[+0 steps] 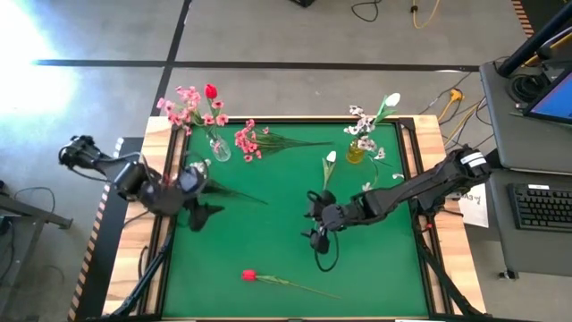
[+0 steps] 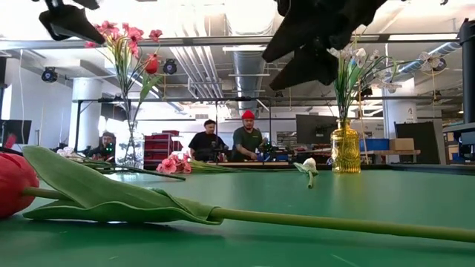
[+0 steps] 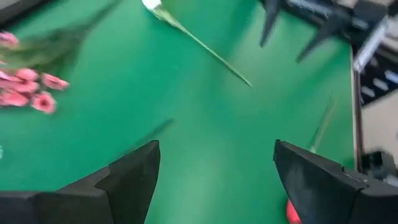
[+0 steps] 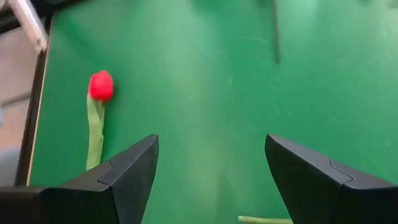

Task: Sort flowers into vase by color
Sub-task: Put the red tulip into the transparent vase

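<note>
A red flower [image 1: 249, 275] lies on the green mat near the front edge, its stem [image 1: 299, 286] pointing right; it also shows in the right wrist view [image 4: 101, 85]. A white tulip [image 1: 330, 158] lies mid-mat, and a pink spray [image 1: 248, 141] lies beside the clear vase [image 1: 218, 148], which holds pink blossoms and a red bud [image 1: 210, 91]. The yellow vase [image 1: 356, 150] at the far right holds white flowers. My left gripper [image 1: 202, 217] is open above the mat's left part. My right gripper [image 1: 319, 240] is open above the mat's middle. Both are empty.
The mat [image 1: 375, 268] is bounded by a wooden table rim [image 1: 451, 259]. A dark stem [image 1: 234, 191] lies near my left gripper. People sit in the room beyond the far edge [image 2: 230, 141]. A desk with a keyboard [image 1: 543, 206] stands at the right.
</note>
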